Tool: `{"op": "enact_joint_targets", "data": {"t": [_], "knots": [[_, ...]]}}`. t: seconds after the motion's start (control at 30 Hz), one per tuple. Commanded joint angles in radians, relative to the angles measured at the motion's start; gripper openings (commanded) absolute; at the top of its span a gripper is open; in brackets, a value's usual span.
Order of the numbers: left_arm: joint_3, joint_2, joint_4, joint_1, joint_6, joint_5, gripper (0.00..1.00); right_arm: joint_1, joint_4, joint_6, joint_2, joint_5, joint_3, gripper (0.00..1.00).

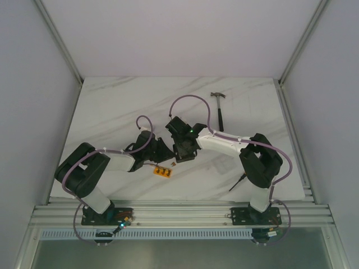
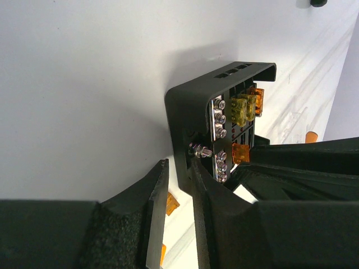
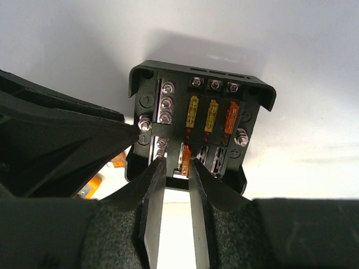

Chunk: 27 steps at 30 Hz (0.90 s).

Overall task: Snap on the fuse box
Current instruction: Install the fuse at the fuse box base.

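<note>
While the fuse box [image 3: 202, 126] lies near the middle of the tabletop [image 1: 112, 112], your left end effector [image 2: 178, 168] pinched on its side wall, your right end effector [image 3: 176, 162] slightly parted, astride a seated orange fuse [image 3: 185, 159].

From the top camera, my left arm [image 1: 147, 147] and right arm [image 1: 219, 143] cover most of the fuse box [image 1: 184, 150]. My right fingers [image 3: 150, 193] hide its near edge, and I can't tell whether they pinch the orange fuse [image 3: 185, 159]; a black object [image 2: 318, 3] is cut off at the left wrist view's top
</note>
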Motion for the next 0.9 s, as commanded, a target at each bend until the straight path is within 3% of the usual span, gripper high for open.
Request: {"op": "enact_joint_targets", "data": {"t": [0.0, 0.47, 0.87], "knots": [[-0.006, 0.027, -0.031, -0.007, 0.002, 0.0, 0.33, -0.009, -0.027, 0.018, 0.011, 0.022, 0.026, 0.28], [-0.006, 0.028, -0.03, -0.009, -0.001, 0.0, 0.32, -0.011, -0.049, 0.011, 0.048, 0.0, 0.002, 0.0], [-0.007, 0.03, -0.033, -0.013, -0.006, -0.005, 0.32, -0.002, -0.076, -0.027, 0.049, 0.032, -0.068, 0.0]]}}
